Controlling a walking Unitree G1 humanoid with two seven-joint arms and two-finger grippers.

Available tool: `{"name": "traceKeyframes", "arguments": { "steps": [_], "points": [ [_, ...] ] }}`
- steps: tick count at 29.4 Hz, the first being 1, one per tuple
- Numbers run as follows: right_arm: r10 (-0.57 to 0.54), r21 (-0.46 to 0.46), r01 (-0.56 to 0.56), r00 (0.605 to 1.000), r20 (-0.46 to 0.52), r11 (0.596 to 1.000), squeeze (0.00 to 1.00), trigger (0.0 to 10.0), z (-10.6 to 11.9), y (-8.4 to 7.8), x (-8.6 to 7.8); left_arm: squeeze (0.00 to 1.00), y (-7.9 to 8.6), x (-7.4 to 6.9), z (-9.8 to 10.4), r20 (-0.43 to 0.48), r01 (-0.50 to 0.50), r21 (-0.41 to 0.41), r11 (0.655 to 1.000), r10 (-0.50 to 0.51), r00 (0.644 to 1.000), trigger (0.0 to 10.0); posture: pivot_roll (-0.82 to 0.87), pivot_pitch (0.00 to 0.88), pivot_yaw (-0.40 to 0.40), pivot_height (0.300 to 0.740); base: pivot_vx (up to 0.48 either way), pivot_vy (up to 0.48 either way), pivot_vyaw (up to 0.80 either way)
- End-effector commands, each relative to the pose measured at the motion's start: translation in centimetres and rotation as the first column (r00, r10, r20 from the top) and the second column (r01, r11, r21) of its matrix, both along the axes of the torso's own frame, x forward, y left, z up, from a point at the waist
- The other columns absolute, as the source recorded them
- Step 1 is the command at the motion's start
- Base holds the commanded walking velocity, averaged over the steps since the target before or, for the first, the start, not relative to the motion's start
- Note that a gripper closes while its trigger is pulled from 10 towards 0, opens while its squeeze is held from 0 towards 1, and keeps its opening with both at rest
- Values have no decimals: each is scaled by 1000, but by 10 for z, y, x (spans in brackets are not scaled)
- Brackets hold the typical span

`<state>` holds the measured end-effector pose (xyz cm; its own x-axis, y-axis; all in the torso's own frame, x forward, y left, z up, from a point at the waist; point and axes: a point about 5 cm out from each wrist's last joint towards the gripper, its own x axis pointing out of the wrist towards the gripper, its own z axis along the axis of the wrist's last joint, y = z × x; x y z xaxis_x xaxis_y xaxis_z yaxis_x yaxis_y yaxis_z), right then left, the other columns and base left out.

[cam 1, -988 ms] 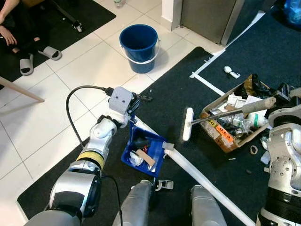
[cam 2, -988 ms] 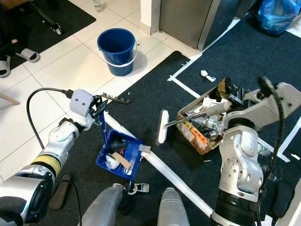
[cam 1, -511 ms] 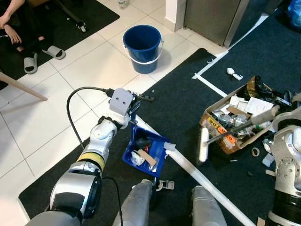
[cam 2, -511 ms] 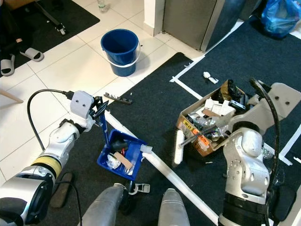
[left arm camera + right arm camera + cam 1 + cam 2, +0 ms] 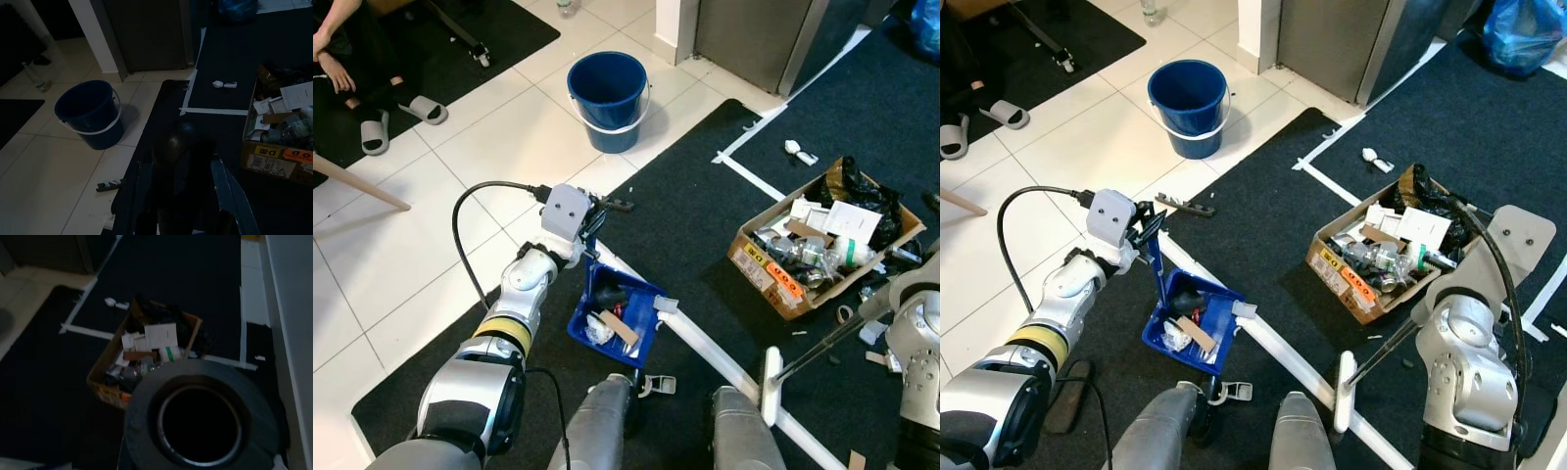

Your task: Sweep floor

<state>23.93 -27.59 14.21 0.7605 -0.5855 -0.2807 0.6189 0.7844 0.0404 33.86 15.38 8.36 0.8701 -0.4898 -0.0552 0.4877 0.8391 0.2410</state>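
Observation:
A blue dustpan point(image 5: 612, 318) holding several scraps rests on the dark carpet just ahead of my legs. My left gripper point(image 5: 589, 233) is shut on its upright blue handle point(image 5: 1154, 257). The broom's white head point(image 5: 771, 385) lies on the carpet beside my right leg, over the white tape line. Its thin handle point(image 5: 822, 345) slants up to my right gripper point(image 5: 889, 304), which is shut on it by the right arm. In the right wrist view the handle's round grey end point(image 5: 198, 418) sits close to the camera.
A cardboard box point(image 5: 773, 279) full of rubbish stands on the carpet at the right, with small scraps point(image 5: 842, 313) beside it. A blue bucket point(image 5: 604, 98) is on the white tiles ahead. A white tape strip point(image 5: 705, 348) crosses the carpet. A seated person's slippers point(image 5: 419, 108) are far left.
The broom head has swept from beside the cardboard box back across the carpet to next to my right leg. The left gripper and dustpan have stayed put.

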Motion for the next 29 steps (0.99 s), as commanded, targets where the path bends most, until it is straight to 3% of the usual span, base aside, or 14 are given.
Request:
{"name": "traceKeyframes", "arguments": {
  "steps": [1,4,14,17,21,29],
  "points": [
    [-24,41,23,1000,7,999,0,10000,1,-2,-6,0,-7,-11,-21,-98,44,24,999,-41,994,10000,-113,205,39,740,0,0,0],
    [-36,170,36,999,-4,985,0,10000,-8,0,-12,0,-8,-12,-22,-99,44,23,999,-42,994,10000,-116,206,39,740,0,0,0],
    [-36,267,56,996,-77,962,0,10000,-29,10,-22,0,-8,-11,-21,-96,43,22,999,-41,995,10000,-117,195,35,740,0,0,0],
    [-20,319,55,993,-113,946,0,10000,-42,28,-26,0,-7,-10,-19,-88,44,20,999,-42,995,10000,-117,208,34,740,0,0,0],
    [-18,328,56,993,-118,943,0,10000,-43,31,-27,0,-7,-9,-18,-87,42,20,999,-40,995,10000,-117,208,34,740,0,0,0],
    [56,466,9,990,-126,885,0,10000,-51,46,-30,0,-6,-8,-17,-84,42,20,999,-41,996,10000,-115,223,42,740,0,0,0]
  ]
}}
